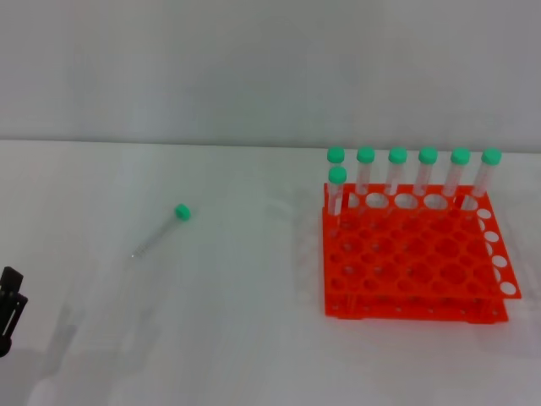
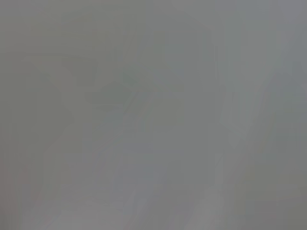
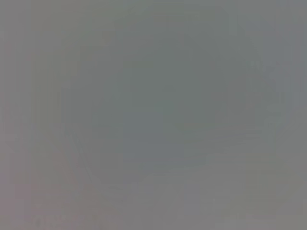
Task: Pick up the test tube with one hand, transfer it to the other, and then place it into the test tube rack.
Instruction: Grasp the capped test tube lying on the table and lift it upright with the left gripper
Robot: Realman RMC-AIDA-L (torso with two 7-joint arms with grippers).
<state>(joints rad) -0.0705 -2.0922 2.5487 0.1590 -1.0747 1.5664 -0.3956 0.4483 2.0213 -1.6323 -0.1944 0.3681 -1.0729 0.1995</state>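
test tube (image 1: 161,230) flat, seemingly unlabelled

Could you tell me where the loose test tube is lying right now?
In the head view the test tube lies flat on the white table, on the robot's left, well apart from the rack, green cap pointing toward the rack.

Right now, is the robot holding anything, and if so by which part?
Nothing is held. The test tube lies loose on the table; the left gripper sits apart at the edge, and the right one is out of view.
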